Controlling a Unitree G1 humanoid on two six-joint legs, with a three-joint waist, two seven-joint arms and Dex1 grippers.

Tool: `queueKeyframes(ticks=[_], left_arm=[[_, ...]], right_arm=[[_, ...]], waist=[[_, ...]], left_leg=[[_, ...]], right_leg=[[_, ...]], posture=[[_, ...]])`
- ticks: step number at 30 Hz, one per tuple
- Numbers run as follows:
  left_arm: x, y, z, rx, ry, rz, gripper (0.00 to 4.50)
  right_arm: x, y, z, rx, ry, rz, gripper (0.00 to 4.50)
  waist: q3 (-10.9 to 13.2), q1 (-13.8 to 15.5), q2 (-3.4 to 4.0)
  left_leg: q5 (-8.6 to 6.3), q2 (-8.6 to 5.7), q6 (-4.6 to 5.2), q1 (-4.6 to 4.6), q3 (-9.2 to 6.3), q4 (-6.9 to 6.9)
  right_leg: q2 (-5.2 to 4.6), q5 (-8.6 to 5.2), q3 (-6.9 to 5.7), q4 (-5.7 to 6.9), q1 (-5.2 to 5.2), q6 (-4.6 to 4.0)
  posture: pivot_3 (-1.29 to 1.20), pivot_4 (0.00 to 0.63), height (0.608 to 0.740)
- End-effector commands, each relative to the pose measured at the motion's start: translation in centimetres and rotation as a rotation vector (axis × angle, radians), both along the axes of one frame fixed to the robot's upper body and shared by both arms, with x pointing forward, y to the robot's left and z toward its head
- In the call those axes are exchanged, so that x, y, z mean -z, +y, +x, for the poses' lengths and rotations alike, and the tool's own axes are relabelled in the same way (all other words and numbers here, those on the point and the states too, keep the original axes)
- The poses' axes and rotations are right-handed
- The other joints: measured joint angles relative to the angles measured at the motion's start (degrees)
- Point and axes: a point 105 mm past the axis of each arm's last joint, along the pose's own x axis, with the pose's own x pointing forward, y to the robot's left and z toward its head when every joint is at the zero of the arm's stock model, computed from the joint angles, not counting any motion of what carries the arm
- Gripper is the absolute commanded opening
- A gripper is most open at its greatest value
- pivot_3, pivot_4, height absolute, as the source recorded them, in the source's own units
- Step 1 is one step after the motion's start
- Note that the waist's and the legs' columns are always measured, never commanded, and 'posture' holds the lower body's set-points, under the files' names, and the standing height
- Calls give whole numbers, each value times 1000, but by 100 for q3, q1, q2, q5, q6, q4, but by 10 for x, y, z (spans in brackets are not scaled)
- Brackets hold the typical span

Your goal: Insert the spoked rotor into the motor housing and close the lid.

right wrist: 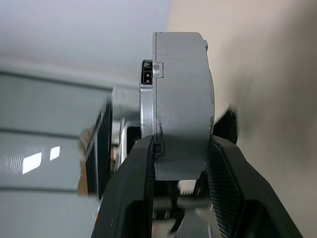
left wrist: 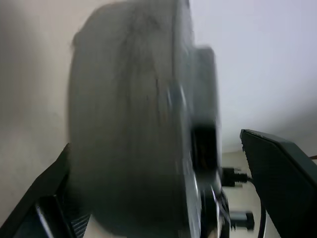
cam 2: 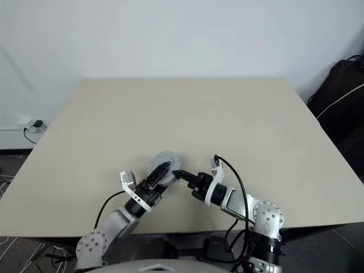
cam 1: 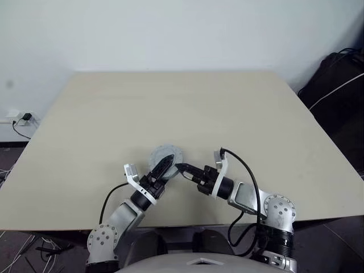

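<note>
Right wrist view shows the right hand (right wrist: 181,158) squeezing the grey motor (right wrist: 181,104); the open left hand (cam 1: 165,166) at nine o'clock should close on it to take it over.

One round grey motor assembly (cam 1: 166,158); two black-fingered grippers, left (cam 1: 163,166) and right (cam 1: 181,168); one beige table (cam 1: 182,108); one black bag (cam 1: 341,91); one wall plug (cam 1: 25,117).

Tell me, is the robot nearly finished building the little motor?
It looks close. The round grey metal motor assembly appears closed up, with no loose rotor or lid on the beige table. The right gripper clamps it by its flat faces, held off the table. The left gripper stands open around it. Left: setting it down.
</note>
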Motion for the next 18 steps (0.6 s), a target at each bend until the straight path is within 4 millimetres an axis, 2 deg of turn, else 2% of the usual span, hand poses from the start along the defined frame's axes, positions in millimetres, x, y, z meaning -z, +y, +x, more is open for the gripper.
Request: queueKeyframes(ticks=[1, 6, 9, 14, 18], left_arm=[[-14, -15, 2, -19, -27, -123, 4500], [-13, -13, 4, -46, -28, -118, 4500], [-12, -12, 4, -57, -26, -117, 3905], [-12, -10, 5, -70, -28, -114, 2366], [-12, -9, 6, -78, -28, -105, 2260]], right_arm=[[-23, 4, -2, -27, -80, 63, 1199], [-21, -2, 1, 4, -68, 46, 1199], [-20, -5, 4, 24, -66, 38, 1199], [-16, -7, 8, 44, -87, -31, 1199], [-16, -11, 14, 75, -183, -146, 1199]], waist=[[0, -2, 0], [-1, -1, 0], [-1, -1, -1], [-1, 3, -1], [-4, 9, -1]], left_leg=[[0, 0, 0, 0, 1, 1], [0, 1, 0, 2, 2, 6], [0, 1, 1, 1, 3, 6], [0, 1, 2, 0, 2, 8], [0, 1, 5, 0, 3, 14]], right_leg=[[0, 2, 1, 0, 0, 3], [1, 5, 3, 0, 1, 4], [3, 7, 3, 0, 2, 7], [7, 17, 3, 0, 2, 22], [6, 16, 4, 0, 4, 22]], posture=[[0, 0, 740], [0, 0, 740], [0, 0, 740], [0, 0, 740], [0, 0, 740]])
